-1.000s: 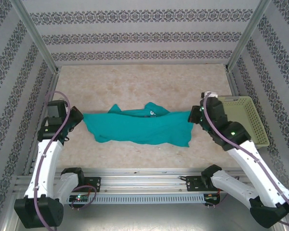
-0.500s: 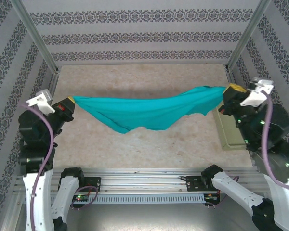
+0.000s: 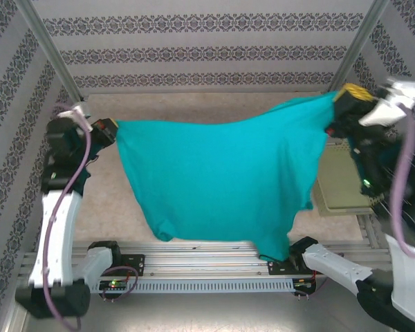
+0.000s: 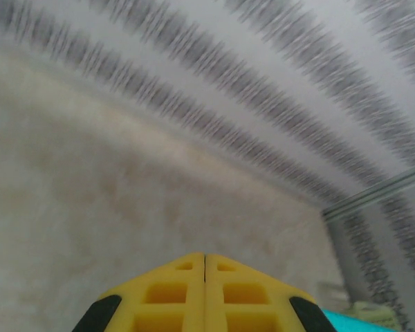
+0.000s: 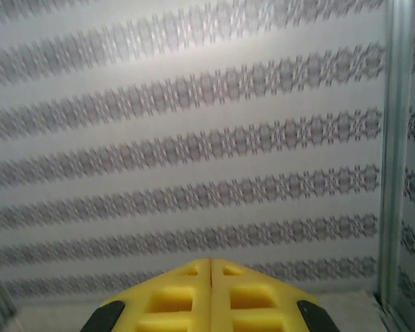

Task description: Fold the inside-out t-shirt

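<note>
Raised since before, the t-shirt [image 3: 214, 180] hangs spread left of the basket [image 3: 340, 188], left gripper [image 3: 111, 131] and right gripper [image 3: 344, 98] each clamped on a top corner; folding not begun.

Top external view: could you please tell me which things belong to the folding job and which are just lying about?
Job: teal t-shirt, hanging spread between the left gripper and right gripper, both shut on its upper corners.
Lying about: pale yellow-green basket, on the right.
</note>
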Motion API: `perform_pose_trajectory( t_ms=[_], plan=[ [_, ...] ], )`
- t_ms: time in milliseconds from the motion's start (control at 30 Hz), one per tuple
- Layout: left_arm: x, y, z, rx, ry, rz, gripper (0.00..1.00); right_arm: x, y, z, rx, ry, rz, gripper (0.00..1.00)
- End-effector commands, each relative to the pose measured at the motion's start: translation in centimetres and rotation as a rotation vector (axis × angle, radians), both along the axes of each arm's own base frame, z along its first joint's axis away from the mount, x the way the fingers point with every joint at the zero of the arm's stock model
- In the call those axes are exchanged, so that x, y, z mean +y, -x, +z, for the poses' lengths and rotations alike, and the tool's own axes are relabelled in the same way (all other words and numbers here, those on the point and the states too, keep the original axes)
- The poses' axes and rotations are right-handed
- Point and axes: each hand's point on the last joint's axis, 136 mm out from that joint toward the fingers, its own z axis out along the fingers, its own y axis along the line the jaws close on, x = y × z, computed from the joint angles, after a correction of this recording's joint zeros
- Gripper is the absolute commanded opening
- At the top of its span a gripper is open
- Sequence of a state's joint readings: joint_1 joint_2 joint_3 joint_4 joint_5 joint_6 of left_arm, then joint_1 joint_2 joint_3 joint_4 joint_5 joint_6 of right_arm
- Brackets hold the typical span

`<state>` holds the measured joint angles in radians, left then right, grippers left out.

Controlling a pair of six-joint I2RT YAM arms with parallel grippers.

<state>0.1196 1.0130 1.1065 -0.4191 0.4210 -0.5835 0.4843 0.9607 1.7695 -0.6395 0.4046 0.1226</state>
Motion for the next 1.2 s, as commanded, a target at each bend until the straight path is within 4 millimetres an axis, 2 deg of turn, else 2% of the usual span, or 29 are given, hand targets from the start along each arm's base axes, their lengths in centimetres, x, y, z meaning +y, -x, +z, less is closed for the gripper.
perform_pose_trajectory(
  t_ms=[0, 100, 200, 367, 500, 633, 733, 833, 933, 1067, 1167],
  plan=[
    [-0.5, 1.3, -0.2, 0.028, 0.002, -0.018, 0.00, -0.5, -2.1, -1.8, 0.048, 0.053, -0.075, 0.00],
    [-0.8, 2.5, 1.9, -0.066, -0.001, -0.026, 0.00, -0.6, -2.3, -2.4, 0.061, 0.015, -0.052, 0.00],
    [-1.0, 4.6, 4.5, -0.179, -0.008, -0.022, 0.00, -0.4, -1.3, -2.0, 0.044, -0.028, 0.008, 0.00],
    [-0.6, 9.5, 9.5, -0.402, -0.025, 0.039, 0.00, 0.0, 2.2, -0.1, -0.034, -0.079, 0.105, 0.00],
    [-0.7, 13.5, 13.4, -0.565, -0.041, 0.061, 0.00, -0.3, 5.9, 2.3, -0.125, -0.126, 0.173, 0.00],
    [-1.9, 16.8, 17.0, -0.731, -0.060, 0.009, 0.00, -1.3, 9.0, 4.7, -0.177, -0.182, 0.192, 0.00],
    [-2.3, 17.9, 18.8, -0.785, -0.075, -0.008, 0.00, -1.8, 10.3, 6.4, -0.202, -0.194, 0.190, 0.00],
    [-1.7, 16.8, 19.1, -0.767, -0.085, 0.020, 0.00, -2.1, 9.7, 7.3, -0.208, -0.194, 0.160, 0.00],
    [-1.2, 13.3, 17.7, -0.686, -0.077, 0.024, 0.00, -1.9, 7.2, 7.3, -0.183, -0.163, 0.110, 0.00],
    [-1.8, 6.7, 13.5, -0.543, -0.026, -0.054, 0.00, -0.5, 1.1, 5.6, -0.103, -0.082, 0.054, 0.00],
    [-1.5, 2.5, 9.6, -0.435, 0.014, -0.060, 0.00, 0.5, -4.1, 2.3, -0.008, -0.021, 0.003, 0.00]
  ],
)
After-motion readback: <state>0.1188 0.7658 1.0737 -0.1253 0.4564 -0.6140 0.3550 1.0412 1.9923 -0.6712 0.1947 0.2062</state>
